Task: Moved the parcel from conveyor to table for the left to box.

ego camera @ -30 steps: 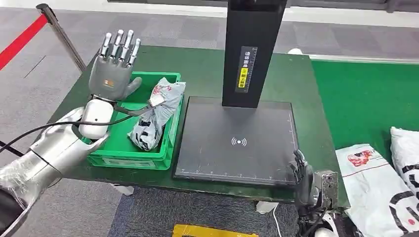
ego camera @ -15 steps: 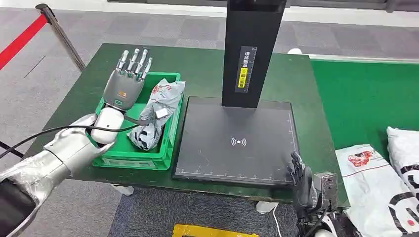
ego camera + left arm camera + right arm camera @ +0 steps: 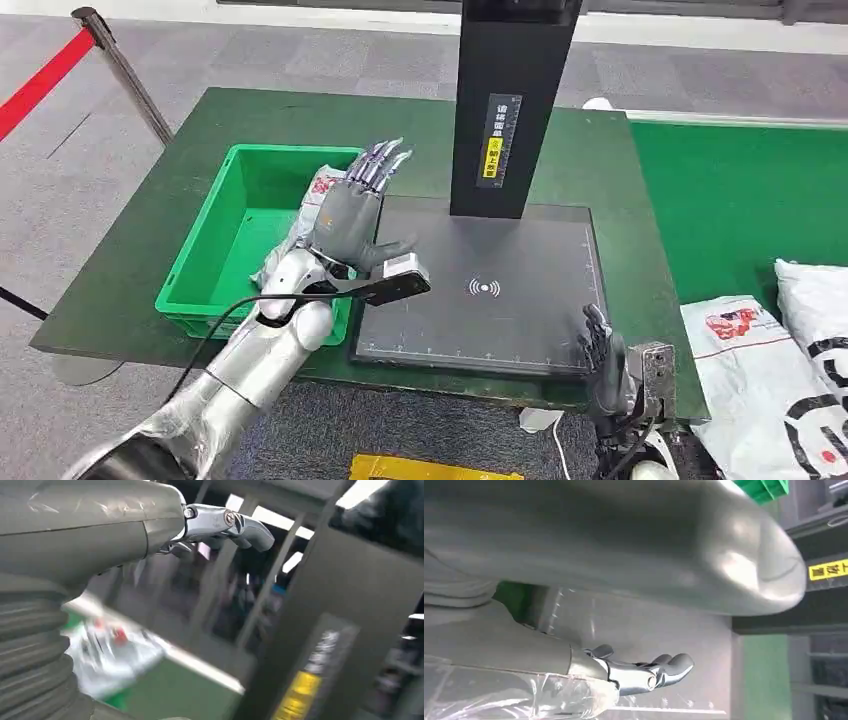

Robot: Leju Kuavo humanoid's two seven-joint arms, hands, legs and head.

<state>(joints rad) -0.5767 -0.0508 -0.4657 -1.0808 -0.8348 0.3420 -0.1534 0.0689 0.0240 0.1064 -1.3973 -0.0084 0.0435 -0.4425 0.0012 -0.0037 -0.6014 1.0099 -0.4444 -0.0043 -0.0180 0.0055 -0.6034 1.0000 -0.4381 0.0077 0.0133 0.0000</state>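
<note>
while the parcel lies in the green bin on the desk, the left hand hovers beside it, fingers spread and empty; the right hand hangs empty at the desk's near edge, fingers loosely apart.

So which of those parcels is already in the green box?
The crumpled grey parcel behind the left robot hand; the others lie on the green belt at right.

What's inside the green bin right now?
A grey-and-white parcel lies against the green bin's right wall; the rest of its floor shows bare green. The open left hand and forearm cover much of the parcel, so its full shape is hidden.
</note>
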